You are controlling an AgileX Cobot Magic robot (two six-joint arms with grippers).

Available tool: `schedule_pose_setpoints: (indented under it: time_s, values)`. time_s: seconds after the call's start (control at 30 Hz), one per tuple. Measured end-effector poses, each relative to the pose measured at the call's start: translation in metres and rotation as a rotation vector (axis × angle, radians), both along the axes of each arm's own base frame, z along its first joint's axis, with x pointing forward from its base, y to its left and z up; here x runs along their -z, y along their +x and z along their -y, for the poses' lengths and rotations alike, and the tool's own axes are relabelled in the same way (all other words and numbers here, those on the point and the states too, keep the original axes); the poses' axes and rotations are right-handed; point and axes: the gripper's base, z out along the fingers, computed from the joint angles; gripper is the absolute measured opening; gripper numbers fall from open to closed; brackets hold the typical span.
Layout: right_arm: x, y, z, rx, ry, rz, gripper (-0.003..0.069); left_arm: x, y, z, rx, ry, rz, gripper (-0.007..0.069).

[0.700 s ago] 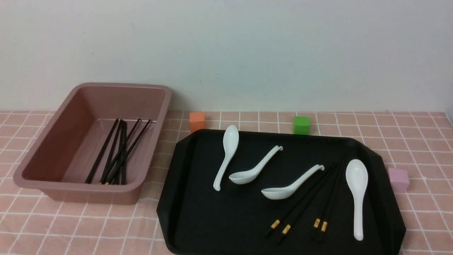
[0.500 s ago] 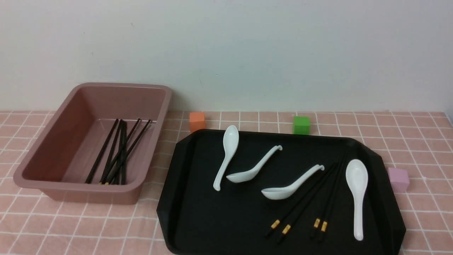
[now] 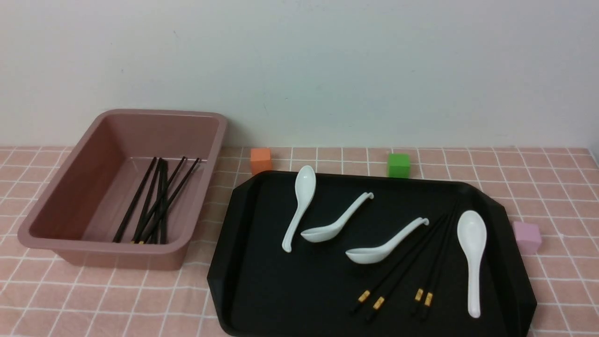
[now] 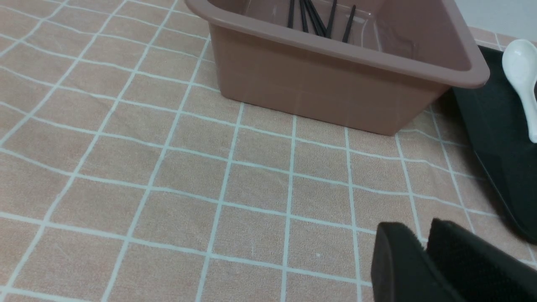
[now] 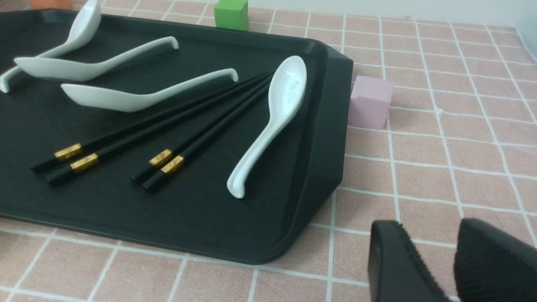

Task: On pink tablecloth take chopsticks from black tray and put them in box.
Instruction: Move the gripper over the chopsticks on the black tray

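A small wobble on the black tray [image 3: 290, 290]

The side-lying white spoon [image 3: 323, 233], second from the tray's left edge, is rocking. Its bowl now sits a touch nearer that edge than in the earliest picture, yet a touch farther from it than half a second ago. The shift is slight, barely a nudge either way.
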Motion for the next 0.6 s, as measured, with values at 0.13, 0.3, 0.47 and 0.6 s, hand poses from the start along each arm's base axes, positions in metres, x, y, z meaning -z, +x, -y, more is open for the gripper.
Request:
schedule_pose_setpoints:
  time_s: [0.13, 0.3, 0.47, 0.6]
  values:
    - [0.0, 0.0, 0.0, 0.0, 0.0, 0.0, 0.024, 0.0, 0.0, 0.0, 0.0, 0.0, 0.0, 0.0121]
    - [0.0, 0.0, 0.0, 0.0, 0.0, 0.0, 0.024, 0.0, 0.0, 0.0, 0.0, 0.0, 0.0, 0.0124]
    - [0.0, 0.0, 0.0, 0.0, 0.0, 0.0, 0.024, 0.0, 0.0, 0.0, 0.0, 0.0, 0.0, 0.0131]
    - [0.0, 0.0, 0.0, 0.0, 0.0, 0.0, 0.024, 0.0, 0.0, 0.0, 0.0, 0.0, 0.0, 0.0134]
